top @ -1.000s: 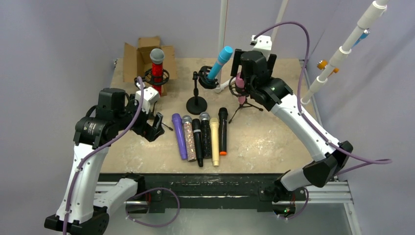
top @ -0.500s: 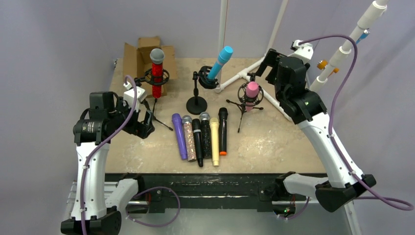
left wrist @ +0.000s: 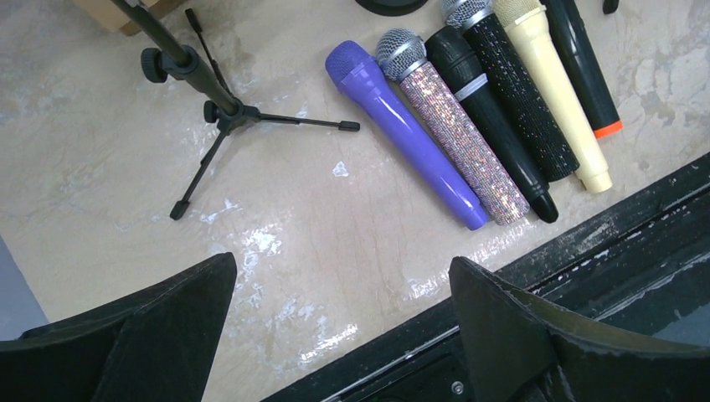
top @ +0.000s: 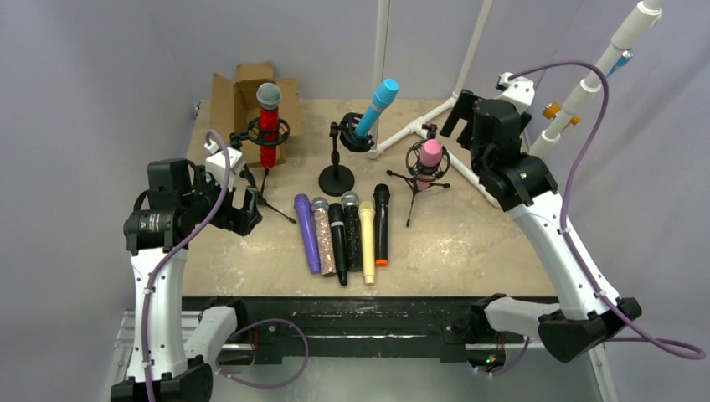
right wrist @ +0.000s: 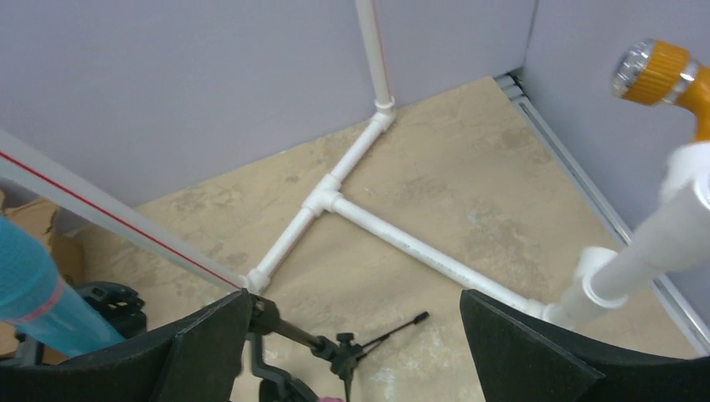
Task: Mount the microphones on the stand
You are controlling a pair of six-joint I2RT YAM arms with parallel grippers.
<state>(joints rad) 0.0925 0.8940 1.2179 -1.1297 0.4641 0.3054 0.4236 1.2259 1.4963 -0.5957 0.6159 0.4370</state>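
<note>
Both grippers are seen empty, fingers spread wide. The left gripper (left wrist: pixel 342 268) is hung over bare worktop (left wrist: pixel 276 243) just beside the lying row. The right gripper (right wrist: pixel 356 300) is raised at the far right corner, facing the white pipe frame (right wrist: pixel 393 239).

Three microphones are already seated: the red glitter microphone (top: pixel 268 124), the light blue microphone (top: pixel 377 102) and the pink microphone (top: pixel 430 153), each in a stand's ring mount. Six are laid side by side on the worktop, from the purple microphone (left wrist: pixel 406 134) to the black one with an orange end (left wrist: pixel 586 71).

The step in hand is judged to be drawing both arms back after seating the pink microphone. The purple one is nearest the left gripper, but it is pressed against the silver glitter microphone (left wrist: pixel 456 126), so the inner finger would be given little room. No free mount can be made out with certainty.
</note>
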